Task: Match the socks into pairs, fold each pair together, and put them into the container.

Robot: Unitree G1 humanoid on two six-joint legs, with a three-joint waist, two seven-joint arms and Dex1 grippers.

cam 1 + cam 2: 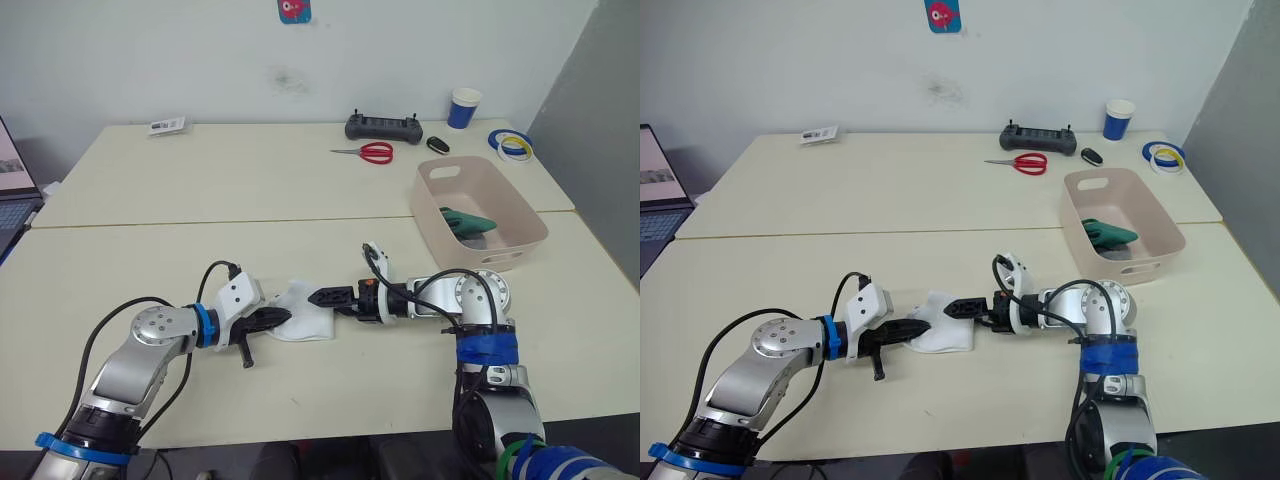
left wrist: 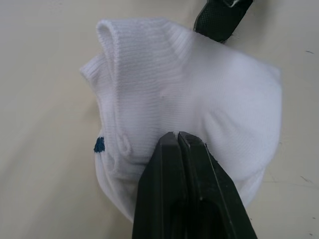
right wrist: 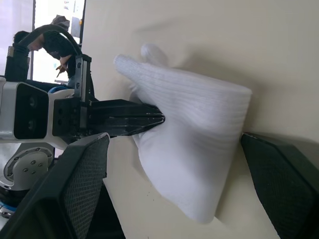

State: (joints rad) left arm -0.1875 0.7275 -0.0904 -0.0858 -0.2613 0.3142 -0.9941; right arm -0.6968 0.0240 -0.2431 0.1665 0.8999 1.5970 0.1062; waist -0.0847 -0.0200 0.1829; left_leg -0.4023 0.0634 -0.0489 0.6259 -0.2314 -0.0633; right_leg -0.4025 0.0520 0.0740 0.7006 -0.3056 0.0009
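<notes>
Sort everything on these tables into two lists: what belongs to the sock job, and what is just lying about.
Part of the job:
- white socks, between the two grippers
- pink tub
- green sock inside the tub
- left gripper, fingers shut on the white socks
- right gripper, fingers open

Just lying about:
- red scissors
- black controller
- blue cup
- tape rolls
- laptop

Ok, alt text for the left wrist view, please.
The left end effector, shut, presses on a folded white sock with a small blue mark, lying on the cream table. The right end effector's black fingertip touches the sock's far edge.
</notes>
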